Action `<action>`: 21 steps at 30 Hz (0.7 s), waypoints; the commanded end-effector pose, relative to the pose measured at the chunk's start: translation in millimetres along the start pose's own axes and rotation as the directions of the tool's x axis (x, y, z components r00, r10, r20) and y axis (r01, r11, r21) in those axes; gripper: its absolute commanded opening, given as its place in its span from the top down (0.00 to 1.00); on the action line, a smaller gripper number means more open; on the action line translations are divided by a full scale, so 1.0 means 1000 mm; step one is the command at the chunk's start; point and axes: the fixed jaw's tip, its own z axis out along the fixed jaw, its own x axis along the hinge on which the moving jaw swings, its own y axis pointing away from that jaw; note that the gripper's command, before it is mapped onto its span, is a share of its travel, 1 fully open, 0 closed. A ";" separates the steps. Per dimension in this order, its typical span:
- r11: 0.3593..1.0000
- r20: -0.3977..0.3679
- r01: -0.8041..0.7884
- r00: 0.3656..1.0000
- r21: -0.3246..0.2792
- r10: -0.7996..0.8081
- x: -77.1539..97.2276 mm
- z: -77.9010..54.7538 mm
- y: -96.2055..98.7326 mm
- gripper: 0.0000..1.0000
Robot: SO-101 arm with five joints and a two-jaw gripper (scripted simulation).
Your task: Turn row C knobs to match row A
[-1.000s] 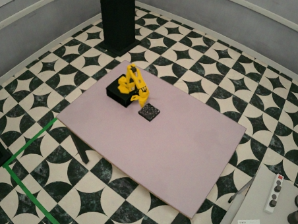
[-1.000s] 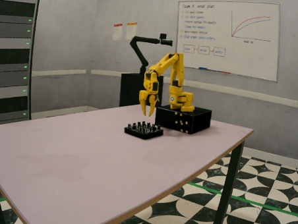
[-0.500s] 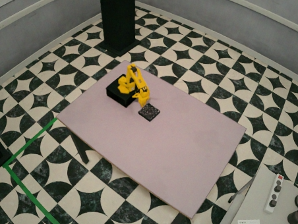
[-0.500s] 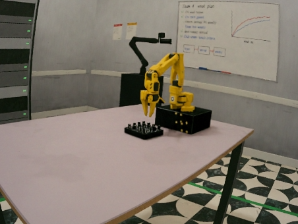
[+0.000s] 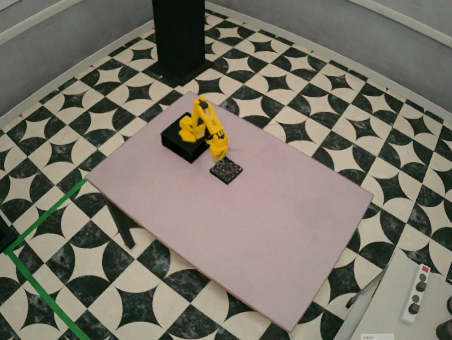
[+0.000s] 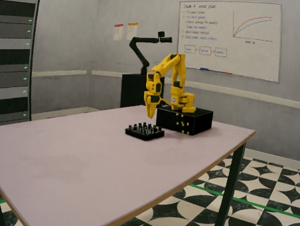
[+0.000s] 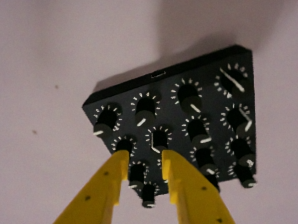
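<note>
My claw (image 7: 144,172) narrow, holding nothing, above knob box (image 7: 180,125). Knobs crowd beneath my tips; descending off-centre could nudge neighbour off mark.

Layout, knob box station

Knob box (image 5: 226,170) lies on the table (image 5: 260,235), just in front of my base block (image 5: 181,141). My gripper (image 6: 150,114) hangs above the box's near edge, not touching; socket (image 7: 158,75) on its near side.

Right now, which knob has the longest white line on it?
The corner knob in the row by the socket, upper right in the wrist view. Its white line runs nearly across its top; the other knobs show only short marks.
</note>
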 end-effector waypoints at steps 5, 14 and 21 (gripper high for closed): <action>0.977 -0.012 -0.215 0.977 0.008 0.215 -0.002 -0.001 -0.004 0.91; 0.844 -0.008 -0.536 0.844 0.011 0.536 -0.006 -0.001 -0.009 0.91; 0.692 -0.005 -0.722 0.692 0.013 0.722 -0.009 -0.001 -0.014 0.91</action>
